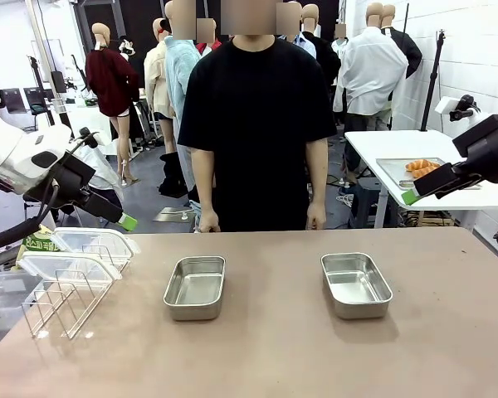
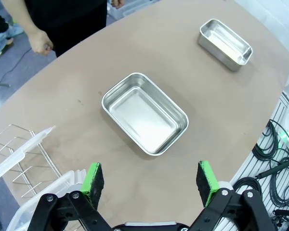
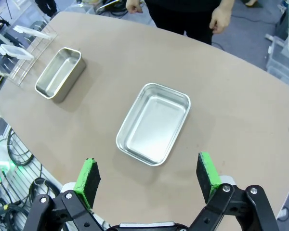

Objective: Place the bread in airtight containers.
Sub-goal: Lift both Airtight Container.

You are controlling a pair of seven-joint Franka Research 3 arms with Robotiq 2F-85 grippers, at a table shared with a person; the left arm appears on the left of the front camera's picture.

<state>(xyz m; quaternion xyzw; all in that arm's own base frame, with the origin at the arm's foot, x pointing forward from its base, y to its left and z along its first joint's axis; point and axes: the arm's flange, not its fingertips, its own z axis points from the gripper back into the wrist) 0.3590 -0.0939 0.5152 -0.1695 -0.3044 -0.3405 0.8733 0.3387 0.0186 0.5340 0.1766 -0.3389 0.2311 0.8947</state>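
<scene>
Tan matte tabletop (image 1: 257,356) fills the foreground, w/ a person in a black T-shirt (image 1: 257,116) standing at its far edge, arms down. Two small rectangular stainless-steel tubs w/ rounded corners sit on it, well apart, both lidless and empty: the left tub (image 1: 195,287) toward the robot's left, the right tub (image 1: 356,284) toward its right. At the table's left end stands a thin wire rack (image 1: 54,307), w/ two translucent whitish plastic lids (image 1: 70,265) standing tilted in it, one behind the other. Golden-brown crescent-shaped croissants (image 1: 422,167) lie on a flat metal serving tray (image 1: 390,172) on a white side table (image 1: 373,145) in the bkgd at right, off the main table and well apart from both tubs. Over the table's left part hangs the left gripper (image 2: 149,179), black w/ green pads, jaws spread wide and nothing btwn them; its wrist cam looks down on the left tub just beyond the fingertips. Over the right side, raised, is the right gripper (image 3: 147,179), jaws likewise wide apart and empty, w/ the right tub below and ahead of its fingers. Both grippers are clear of tubs, lids & croissants.
</scene>
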